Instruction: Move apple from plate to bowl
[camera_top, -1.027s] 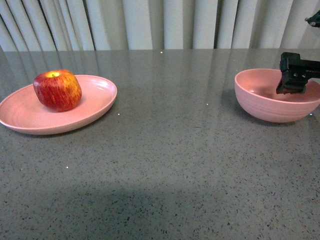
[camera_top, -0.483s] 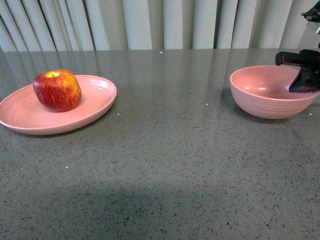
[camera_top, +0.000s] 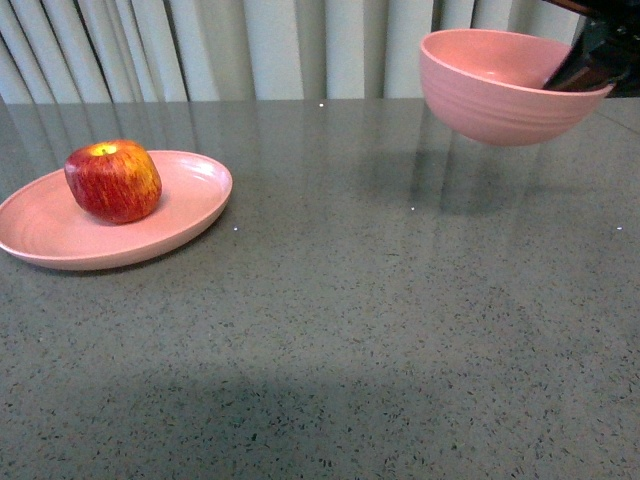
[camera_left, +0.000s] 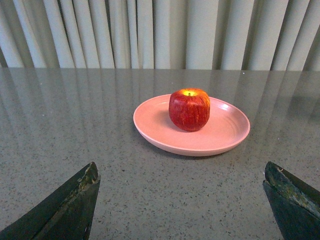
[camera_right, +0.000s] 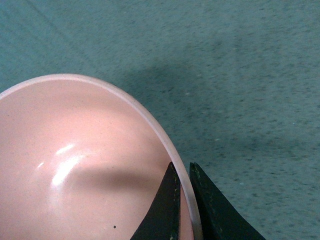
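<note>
The red apple (camera_top: 113, 179) sits on the shallow pink plate (camera_top: 195, 200) at the left of the grey table. The deep pink bowl (camera_top: 495, 90) hangs in the air at the upper right, tilted, clear of the table. My right gripper (camera_top: 590, 62) is shut on its right rim; the right wrist view shows the rim (camera_right: 150, 125) pinched between the two fingers (camera_right: 165, 210), one inside the bowl and one outside. My left gripper (camera_left: 182, 200) is open and empty, low over the table, short of the plate (camera_left: 225, 135) and apple (camera_left: 189, 109).
A pleated curtain (camera_top: 300, 45) runs behind the table's far edge. The grey speckled tabletop (camera_top: 350, 330) stretches between the plate and the spot under the bowl. The bowl's shadow lies on the table below it (camera_top: 460, 185).
My right gripper has lifted the bowl off the table, up and a little left, tilting it. The apple and plate have not moved.
</note>
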